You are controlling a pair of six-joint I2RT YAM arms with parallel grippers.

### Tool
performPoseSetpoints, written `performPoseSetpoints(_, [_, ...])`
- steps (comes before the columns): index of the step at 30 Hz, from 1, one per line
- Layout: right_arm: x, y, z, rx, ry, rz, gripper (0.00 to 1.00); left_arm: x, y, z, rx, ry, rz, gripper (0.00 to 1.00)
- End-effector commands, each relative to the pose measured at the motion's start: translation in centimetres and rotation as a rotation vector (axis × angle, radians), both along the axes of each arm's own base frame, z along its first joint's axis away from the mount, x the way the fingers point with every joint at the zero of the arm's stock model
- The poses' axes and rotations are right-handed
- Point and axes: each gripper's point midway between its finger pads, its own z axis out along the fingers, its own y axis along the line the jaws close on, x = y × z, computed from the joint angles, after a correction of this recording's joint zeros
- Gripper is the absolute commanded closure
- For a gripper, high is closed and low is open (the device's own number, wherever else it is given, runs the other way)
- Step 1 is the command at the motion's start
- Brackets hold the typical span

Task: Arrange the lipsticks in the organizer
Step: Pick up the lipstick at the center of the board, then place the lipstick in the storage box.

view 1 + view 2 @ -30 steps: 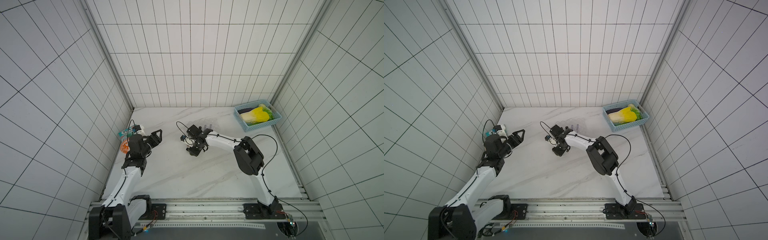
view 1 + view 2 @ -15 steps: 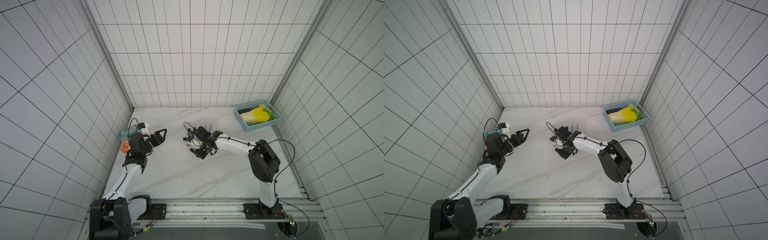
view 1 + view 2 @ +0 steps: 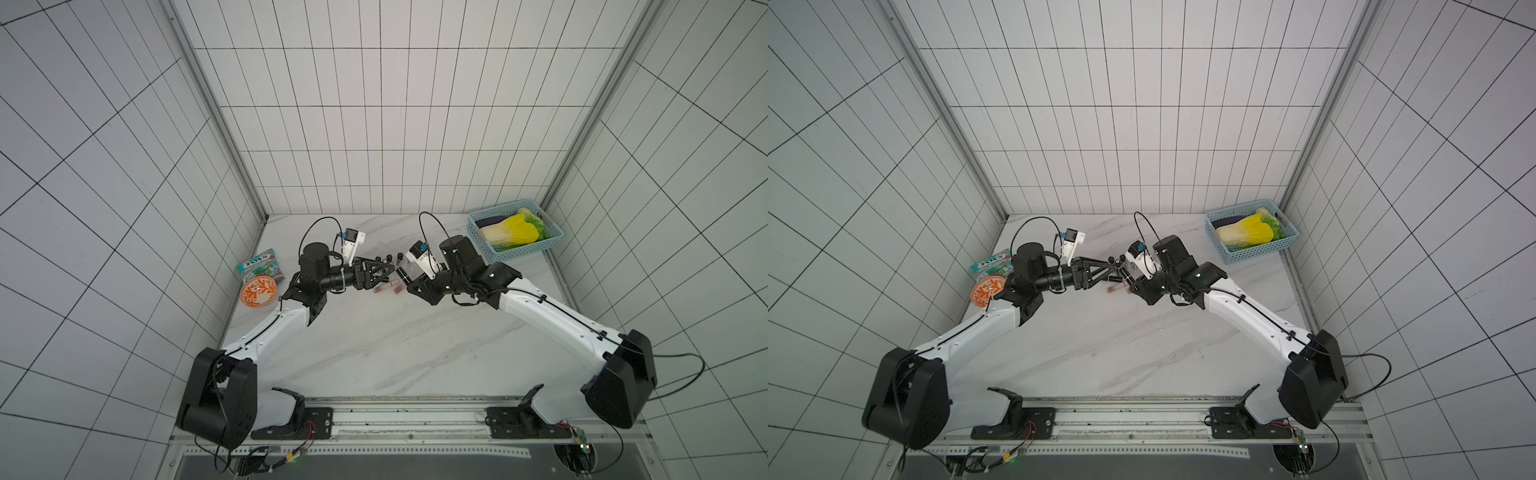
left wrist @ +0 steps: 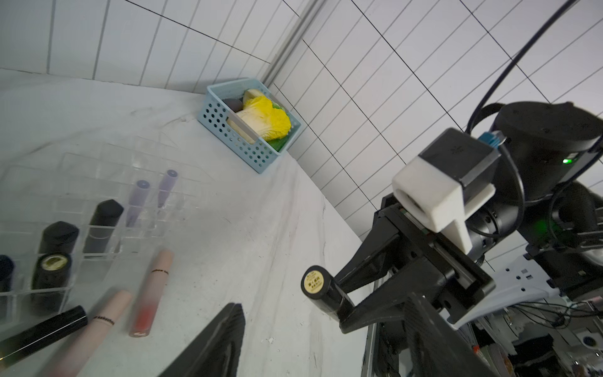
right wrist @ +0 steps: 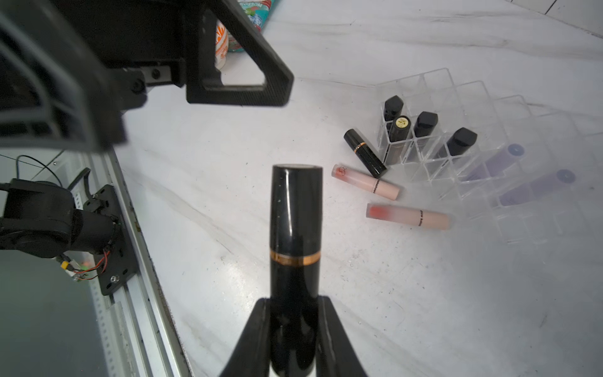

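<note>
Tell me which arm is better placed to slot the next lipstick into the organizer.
Right. The right tool is shut on a black lipstick, held in the air near the organizer. The left tool is open and empty, so it would first need to pick one up.

Both arms reach out from their bases and bend inward, so the two grippers face each other almost tip to tip. The left arm point(image 3: 266, 332) carries its wrist roughly level. The left gripper point(image 3: 384, 276) has its jaws spread wide, with nothing gripped between them. The right arm point(image 3: 552, 316) slopes down and inward. The right gripper point(image 5: 293, 305) is clamped on the rear end of a black tube point(image 5: 295, 228), which stands crosswise to its jaws, angled up from the fingertips, toward the left jaws. Whether the tube's free end reaches between the left jaws cannot be told.
</note>
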Motion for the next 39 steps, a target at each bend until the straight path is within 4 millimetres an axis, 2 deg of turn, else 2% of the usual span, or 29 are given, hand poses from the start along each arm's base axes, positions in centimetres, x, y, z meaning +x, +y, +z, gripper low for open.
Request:
performPoseSetpoints(1, [-1.0, 0.1, 1.1, 0.061, 0.018, 0.021, 0.84, -1.2, -1.5, 0.3, 0.009, -0.018, -0.094, 0.31])
performPoseSetpoints(5, [-1.6, 0.2, 1.8, 0.085, 0.028, 0.042, 0.84, -1.6, -2.8, -0.1, 0.036, -0.02, -0.128, 0.41])
performPoseSetpoints(9, [-2.0, 0.5, 1.6, 0.097, 0.052, 0.06, 0.83, -1.6, -3.3, 0.1, 0.034, -0.031, -0.119, 0.47])
performPoseSetpoints(11, [-2.0, 0.5, 1.3, 0.094, 0.061, 0.063, 0.83, -1.4, -3.2, 0.4, 0.032, -0.043, -0.099, 0.53])
performPoseSetpoints(13, [-2.0, 0.5, 1.2, 0.093, 0.062, 0.062, 0.83, -1.2, -3.1, 0.6, 0.023, -0.052, -0.078, 0.64])
performPoseSetpoints(15, [-1.9, 0.5, 1.6, 0.097, 0.054, 0.057, 0.83, -1.2, -3.1, 0.7, 0.018, -0.054, -0.071, 0.79])
performPoseSetpoints(17, [-1.8, 0.5, 2.1, 0.103, 0.04, 0.052, 0.8, -1.2, -3.1, 0.9, 0.017, -0.059, -0.067, 0.87])
performPoseSetpoints(19, [-1.5, 0.2, 2.6, 0.106, 0.02, 0.035, 0.69, -1.1, -3.0, 0.9, 0.02, -0.062, -0.056, 0.92])
performPoseSetpoints(21, [-1.1, -0.2, 2.9, 0.104, -0.008, 0.002, 0.49, -0.7, -2.8, 0.7, 0.033, -0.062, -0.026, 0.94])
performPoseSetpoints(25, [0.7, -2.4, 2.9, 0.103, -0.085, -0.126, 0.11, 1.2, -2.2, -0.2, 0.147, -0.084, 0.093, 0.96])
performPoseSetpoints(27, [1.6, -3.8, 2.9, 0.106, -0.115, -0.191, 0.0, 2.5, -1.8, -0.7, 0.24, -0.113, 0.176, 0.96])
performPoseSetpoints(34, [3.2, -7.7, 3.4, 0.13, -0.179, -0.334, 0.01, 7.2, -1.0, -1.5, 0.41, -0.235, 0.373, 0.96])
performPoseSetpoints(39, [3.3, -8.8, 3.1, 0.135, -0.169, -0.361, 0.01, 10.6, -1.2, -3.8, 0.499, -0.266, 0.436, 0.96])
